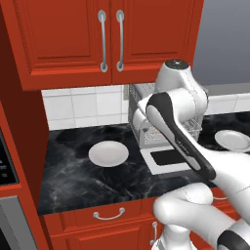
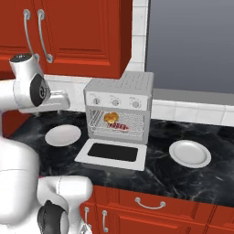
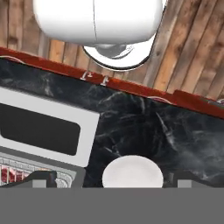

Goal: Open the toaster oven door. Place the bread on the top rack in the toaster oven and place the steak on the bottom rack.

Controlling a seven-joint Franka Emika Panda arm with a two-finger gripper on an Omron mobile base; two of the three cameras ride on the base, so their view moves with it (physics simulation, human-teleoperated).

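Two round white plates rest on the black marbled counter (image 2: 160,176): one plate (image 2: 63,135) lies to the left of the boxy silver-grey toaster oven (image 2: 119,106) as the right base view shows it, and the other plate (image 2: 190,153) lies to its right. Both plates are bare. The toaster oven stands against the white tiled wall, below the red upper cabinets (image 2: 68,32).

The toaster oven door (image 2: 112,153), a pale silver-white frame around a dark glass window, is folded fully down and lies flat on the counter in front of the cavity. Inside the cavity, the small lumpy golden-brown bread roll (image 2: 111,118) sits on the upper silver wire-grid rack (image 2: 101,119). The flat red-pink steak (image 2: 120,126) lies just below and to the right of the roll, on the lower wire-grid rack (image 2: 132,131).

The white arm is raised above the counter, left of the oven. In the hand view, the dark finger tips (image 3: 40,178) stand well apart with nothing between them, over the left plate (image 3: 132,171) and the edge of the lowered door (image 3: 41,125).
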